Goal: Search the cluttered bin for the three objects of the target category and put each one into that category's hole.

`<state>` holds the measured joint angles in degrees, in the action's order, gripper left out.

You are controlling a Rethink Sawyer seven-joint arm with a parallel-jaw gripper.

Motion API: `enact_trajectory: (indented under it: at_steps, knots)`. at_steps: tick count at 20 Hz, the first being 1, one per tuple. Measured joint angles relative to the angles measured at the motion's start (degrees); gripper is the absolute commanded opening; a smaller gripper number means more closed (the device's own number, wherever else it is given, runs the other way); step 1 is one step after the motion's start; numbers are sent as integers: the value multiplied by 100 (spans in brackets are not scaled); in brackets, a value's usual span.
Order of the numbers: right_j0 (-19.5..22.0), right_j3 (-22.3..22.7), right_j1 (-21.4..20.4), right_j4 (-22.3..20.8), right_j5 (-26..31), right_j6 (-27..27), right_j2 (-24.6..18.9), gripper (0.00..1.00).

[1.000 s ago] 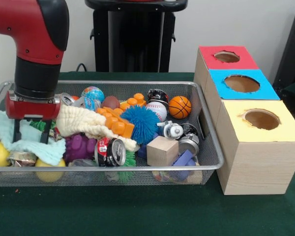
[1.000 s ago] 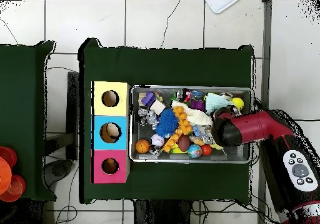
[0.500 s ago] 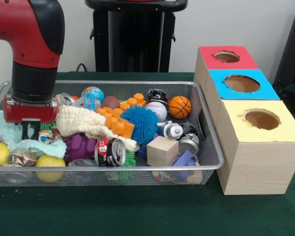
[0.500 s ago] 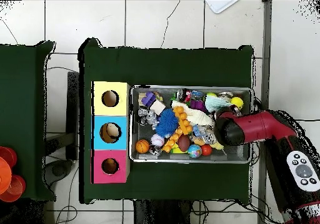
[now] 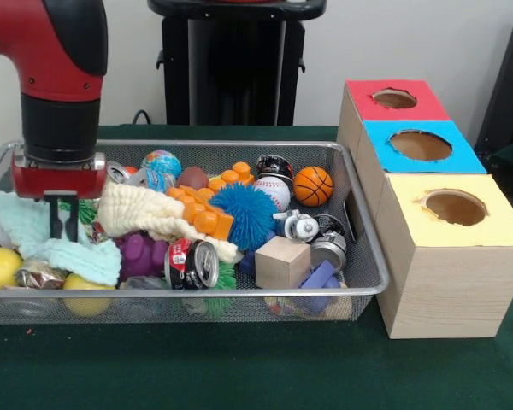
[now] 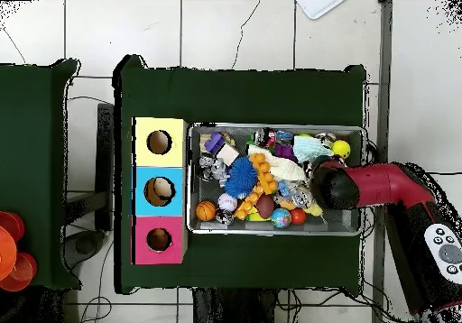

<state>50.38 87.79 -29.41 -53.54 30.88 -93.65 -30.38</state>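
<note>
Pinching together, fingers (image 5: 67, 220) of the gripper (image 5: 65, 224) sit close w/ at most a fold of mint cloth (image 5: 43, 242) between them, at the wire bin's (image 5: 359, 256) left end; can't tell if gripped. Green table cover (image 5: 239, 367) under the bin, wall behind. Front view shows baseball (image 5: 273, 191), basketball (image 5: 313, 185), soda can (image 5: 192, 263). Only overhead shows tiled floor (image 6: 217, 35), red cups (image 6: 11, 247), and something inside the blue hole (image 6: 160, 191).

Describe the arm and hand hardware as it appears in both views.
Glossy red arm with a black cylindrical wrist section and a red flange. The hand has thin black fingers. In the overhead view, a grey button panel sits on the arm link.
</note>
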Motion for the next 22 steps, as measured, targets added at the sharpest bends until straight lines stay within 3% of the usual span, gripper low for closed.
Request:
enact_trajectory:
  at_steps: [4,8,15,22]
  knots:
    - [-176,254,-255,347,151,0,12,0]
    - [-620,462,-515,627,199,0,103,0]
    - [-1439,619,-685,921,196,-1,380,0]
    - [-1779,653,-731,1134,195,-1,582,0]
